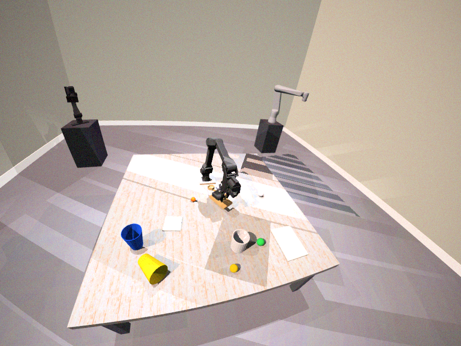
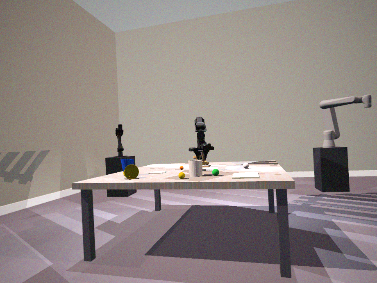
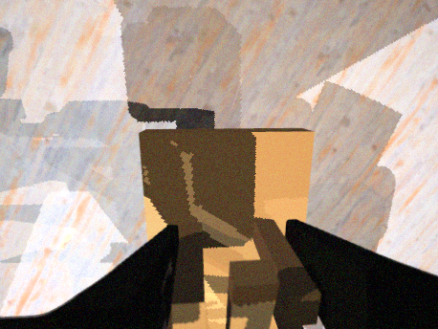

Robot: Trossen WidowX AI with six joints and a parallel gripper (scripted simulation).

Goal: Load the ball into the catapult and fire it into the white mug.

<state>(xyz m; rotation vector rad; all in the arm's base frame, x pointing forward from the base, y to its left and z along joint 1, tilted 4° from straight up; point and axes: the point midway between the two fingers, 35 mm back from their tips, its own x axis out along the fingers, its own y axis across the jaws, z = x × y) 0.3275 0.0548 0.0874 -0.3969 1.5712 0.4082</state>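
My gripper (image 1: 219, 196) (image 3: 232, 231) is shut on the two side rails of the wooden catapult (image 1: 218, 201) (image 2: 206, 163) (image 3: 283, 163), near mid-table. The catapult's round cup (image 1: 211, 187) is on the arm-base side; I cannot tell whether it holds anything. The catapult's other end points roughly at the white mug (image 1: 238, 245) (image 2: 195, 169), which stands upright nearer the front. An orange ball (image 1: 193, 199) (image 2: 181, 167) lies left of the catapult and a white ball (image 1: 260, 194) (image 2: 246, 165) to its right. A green ball (image 1: 260, 241) (image 2: 215, 172) lies right of the mug.
A yellow ball (image 1: 233, 268) (image 2: 181, 175) lies in front of the mug. A blue cup (image 1: 133, 236) (image 2: 127, 164) stands at the left; a yellow cup (image 1: 150, 266) (image 2: 131, 171) lies on its side. Flat white pads (image 1: 173, 223) (image 1: 289, 243) lie left and right.
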